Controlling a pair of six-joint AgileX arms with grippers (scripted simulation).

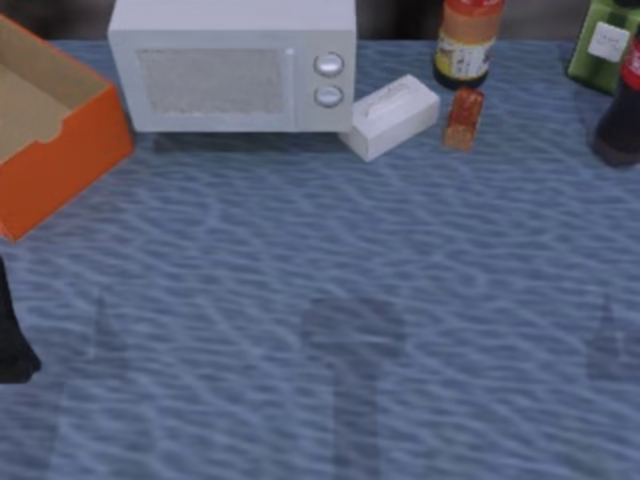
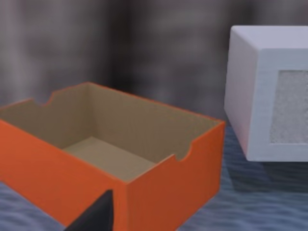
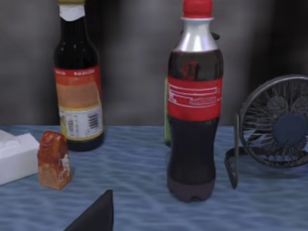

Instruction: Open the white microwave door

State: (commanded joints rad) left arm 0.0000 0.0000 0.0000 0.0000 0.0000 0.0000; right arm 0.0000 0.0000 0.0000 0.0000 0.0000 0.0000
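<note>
At the lower left edge of the top view a dark part of the left arm juts in over the blue rippled worktop; it sits low and well short of everything on it. Whether the left jaws are spread or pressed together I cannot tell, since its wrist view shows only one dark finger tip at the bottom edge. The right arm does not appear in the top view at all; its wrist view likewise gives only a single dark finger tip, so the state of the right jaws cannot be told either.

Farther up, at the left edge of the top view, lies an open orange box, cut off by the frame. In the upper middle stands the white microwave, its top cropped. The door with its grey mesh window lies flush with the front, closed, beside the panel with two round silver knobs.

Just right of the microwave lies a small white carton, then a small orange-red figurine. Behind them, at the upper edge, stand a dark sauce bottle, a green bottle and a cola bottle, all cropped. A small black fan shows only in the right wrist view.
</note>
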